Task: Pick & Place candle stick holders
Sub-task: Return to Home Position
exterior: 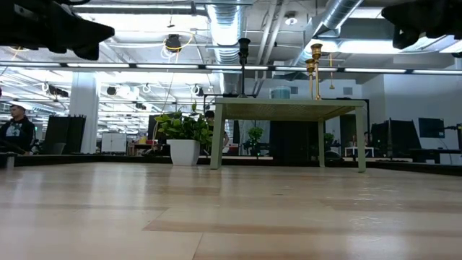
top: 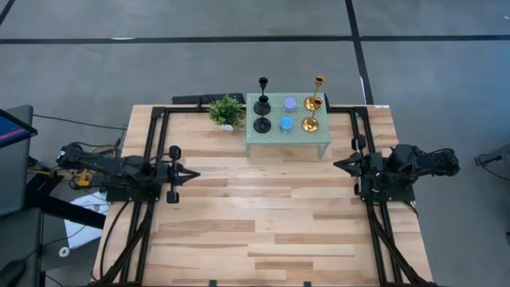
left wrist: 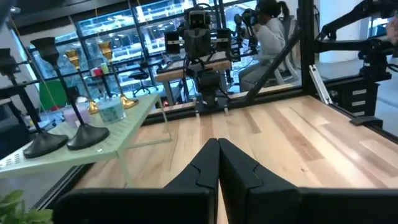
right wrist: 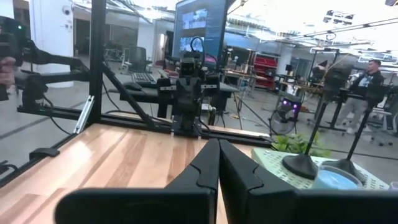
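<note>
A pale green little table (top: 288, 142) stands at the far middle of the wooden table. On it stand two black stemmed holders (top: 262, 104) at its left, a purple low holder (top: 290, 103) and a blue one (top: 286, 123) in the middle, and two gold stemmed holders (top: 311, 104) at its right. My left gripper (top: 197, 173) is shut and empty at the table's left side. My right gripper (top: 335, 165) is shut and empty at the right side. Both are well short of the green table.
A small green leafy plant (top: 227, 111) in a white pot stands left of the green table. Black frame rails (top: 151, 151) run along both sides of the wooden table. People sit in the room beyond (exterior: 16, 128).
</note>
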Robot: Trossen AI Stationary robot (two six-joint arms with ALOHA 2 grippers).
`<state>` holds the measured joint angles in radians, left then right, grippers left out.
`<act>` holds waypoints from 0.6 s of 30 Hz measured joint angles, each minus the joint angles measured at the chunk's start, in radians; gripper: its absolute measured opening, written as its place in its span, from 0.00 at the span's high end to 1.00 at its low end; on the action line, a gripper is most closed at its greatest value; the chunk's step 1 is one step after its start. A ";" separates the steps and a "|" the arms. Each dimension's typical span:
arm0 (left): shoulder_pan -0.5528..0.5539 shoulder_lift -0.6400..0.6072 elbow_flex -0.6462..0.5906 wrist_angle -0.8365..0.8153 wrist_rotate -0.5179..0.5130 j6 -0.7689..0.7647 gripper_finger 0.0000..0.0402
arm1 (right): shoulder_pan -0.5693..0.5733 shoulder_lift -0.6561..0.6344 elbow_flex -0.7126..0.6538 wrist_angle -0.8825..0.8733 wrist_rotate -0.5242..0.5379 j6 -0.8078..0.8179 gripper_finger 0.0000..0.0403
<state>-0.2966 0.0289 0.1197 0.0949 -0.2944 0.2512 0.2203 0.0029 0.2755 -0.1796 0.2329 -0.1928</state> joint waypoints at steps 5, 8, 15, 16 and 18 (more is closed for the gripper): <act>0.000 -0.028 0.023 -0.062 -0.001 0.016 0.99 | 0.000 0.000 0.004 -0.001 0.001 0.000 1.00; 0.000 -0.029 0.024 -0.066 -0.006 0.030 0.99 | 0.000 0.000 0.004 -0.002 0.002 0.000 1.00; 0.000 -0.029 0.024 -0.087 0.008 -0.012 0.99 | 0.000 0.000 -0.004 0.004 0.003 0.001 1.00; 0.000 -0.028 0.023 -0.087 0.015 -0.013 0.99 | 0.000 0.000 -0.010 0.004 0.003 0.004 1.00; 0.000 -0.029 0.017 -0.087 0.028 -0.013 0.99 | 0.000 0.000 -0.024 0.011 0.003 0.010 1.00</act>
<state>-0.2966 0.0002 0.1364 0.0082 -0.2664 0.2383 0.2203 0.0027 0.2510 -0.1690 0.2363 -0.1828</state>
